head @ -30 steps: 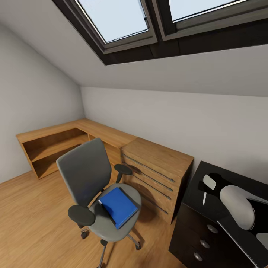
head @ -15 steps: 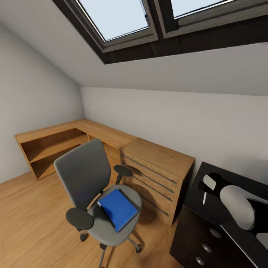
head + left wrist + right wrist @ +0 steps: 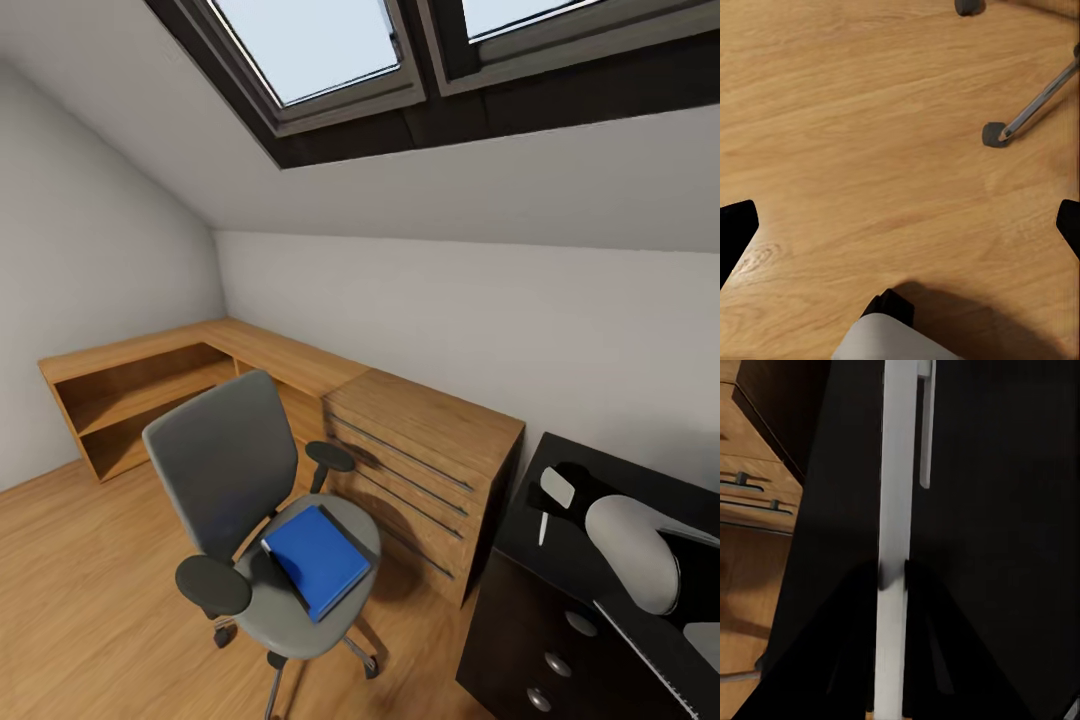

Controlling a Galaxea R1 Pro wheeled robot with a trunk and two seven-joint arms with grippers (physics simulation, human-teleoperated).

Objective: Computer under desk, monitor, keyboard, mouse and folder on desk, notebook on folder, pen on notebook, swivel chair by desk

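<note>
Under the skylight, the attic bedroom's wood floor (image 3: 80, 600) carries the swivel chair (image 3: 250, 500) at 7 o'clock in the head view, the blue folder (image 3: 316, 560) on its seat, not yet moved. The desk (image 3: 560, 590) sits at 4 o'clock. The left gripper (image 3: 900, 225) is spread wide over floor; the right gripper's state cannot be told.
</note>
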